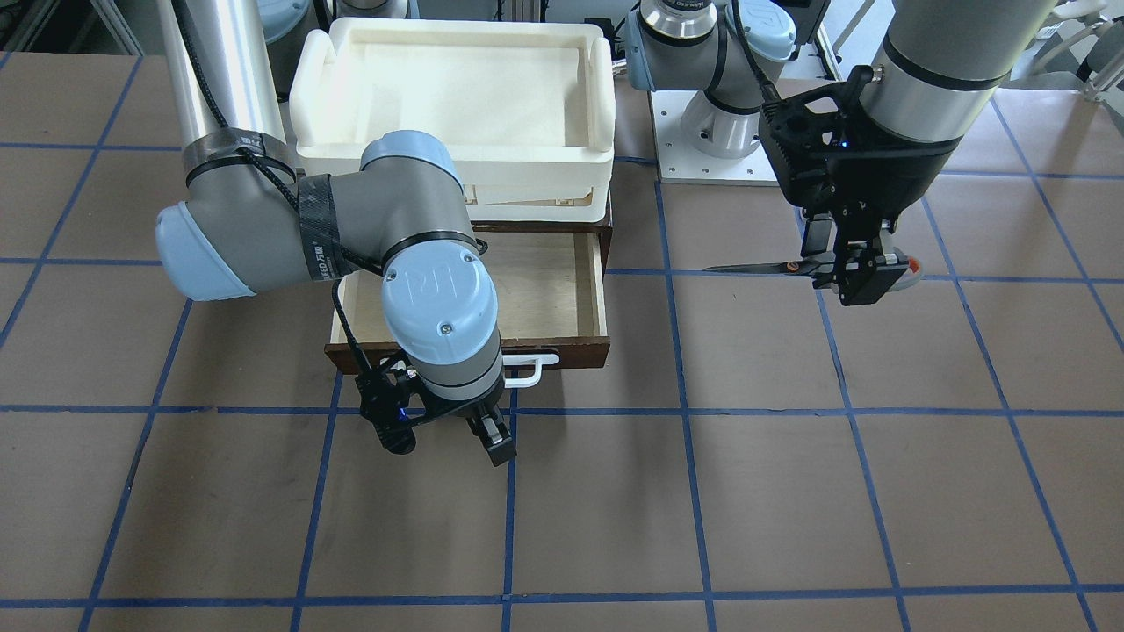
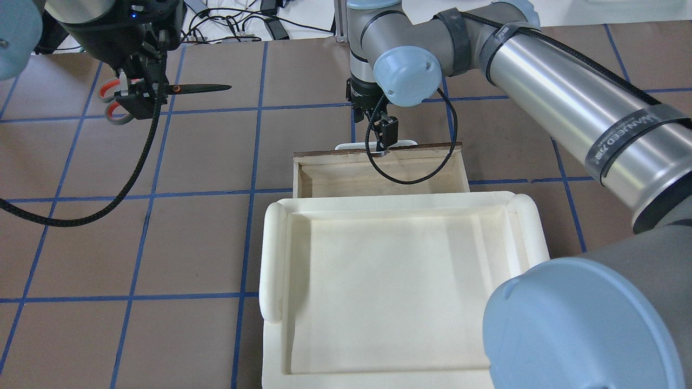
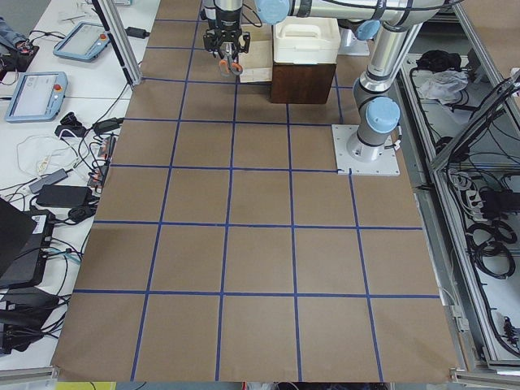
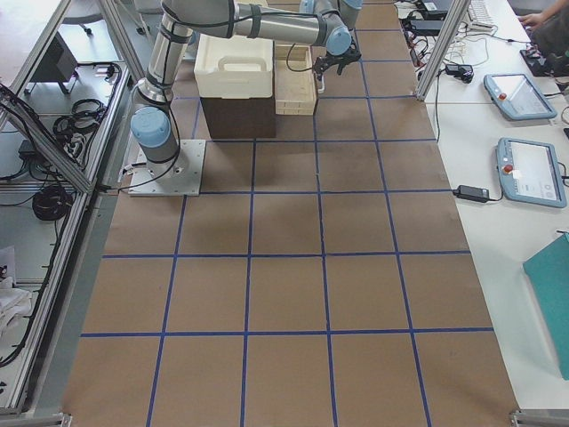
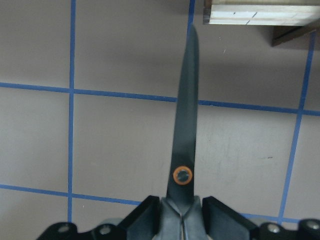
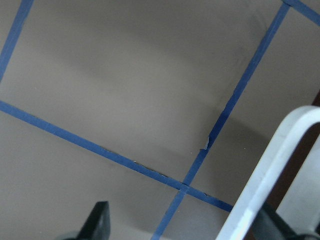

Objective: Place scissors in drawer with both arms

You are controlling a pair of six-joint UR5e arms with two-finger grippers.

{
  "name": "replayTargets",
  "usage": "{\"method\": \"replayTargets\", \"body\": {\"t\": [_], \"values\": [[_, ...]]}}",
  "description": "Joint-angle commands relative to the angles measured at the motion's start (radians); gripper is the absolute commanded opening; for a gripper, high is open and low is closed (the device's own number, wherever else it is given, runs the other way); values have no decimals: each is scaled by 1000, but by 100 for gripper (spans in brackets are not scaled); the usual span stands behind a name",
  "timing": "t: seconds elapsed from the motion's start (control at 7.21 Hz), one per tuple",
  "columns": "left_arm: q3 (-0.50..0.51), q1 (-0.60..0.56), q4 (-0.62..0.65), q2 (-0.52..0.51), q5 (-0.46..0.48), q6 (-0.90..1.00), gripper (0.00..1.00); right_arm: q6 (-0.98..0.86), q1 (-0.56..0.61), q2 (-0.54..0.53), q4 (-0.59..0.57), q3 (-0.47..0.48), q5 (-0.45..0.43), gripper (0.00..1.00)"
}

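Observation:
The scissors (image 2: 200, 88) have dark blades and grey handles with orange-red loops. My left gripper (image 2: 141, 100) is shut on them near the pivot and holds them level above the table, well to the left of the drawer. In the front-facing view the left gripper (image 1: 865, 279) holds the scissors (image 1: 764, 266) with the blades pointing toward the drawer (image 1: 549, 290). The left wrist view shows the blade (image 5: 187, 115) between the fingers (image 5: 145, 215). The drawer (image 2: 378, 181) stands pulled open. My right gripper (image 1: 488, 434) is open just in front of its white bar handle (image 1: 534, 369), which also shows in the right wrist view (image 6: 270, 175).
A white foam tray (image 1: 457, 162) sits on top of the dark brown cabinet above the drawer, and also shows in the overhead view (image 2: 400, 281). The brown table has blue tape grid lines. The left arm's base plate (image 1: 716, 149) is at the back.

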Motion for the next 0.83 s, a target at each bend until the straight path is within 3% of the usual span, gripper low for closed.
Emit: {"method": "replayTargets", "body": {"t": [0.0, 0.69], "values": [[-10, 1, -7, 1, -19, -6, 18, -17, -11, 2, -9, -2, 4, 100], [-8, 4, -97, 8, -18, 7, 18, -24, -16, 27, -12, -36, 4, 100]]}}
